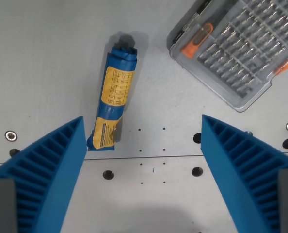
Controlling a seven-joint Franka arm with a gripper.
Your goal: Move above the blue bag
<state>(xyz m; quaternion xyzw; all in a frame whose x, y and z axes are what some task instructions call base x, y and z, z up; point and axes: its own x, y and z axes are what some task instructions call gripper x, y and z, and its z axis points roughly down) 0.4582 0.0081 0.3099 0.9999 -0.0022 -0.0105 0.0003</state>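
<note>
A rolled blue bag (113,94) with yellow labels lies on the grey table (47,58), running from upper middle down toward the wrist view's left finger. My gripper (143,141) hangs above the table, open, with nothing between its blue ribbed fingers (52,170). The bag's lower end lies just beside the tip of the left finger, left of the midpoint between the fingers. The right finger (246,165) is well clear of the bag.
A clear plastic case of screwdriver bits (236,43) with an orange-handled driver lies at the upper right. The table has screw holes (108,174) and a seam running across below the bag.
</note>
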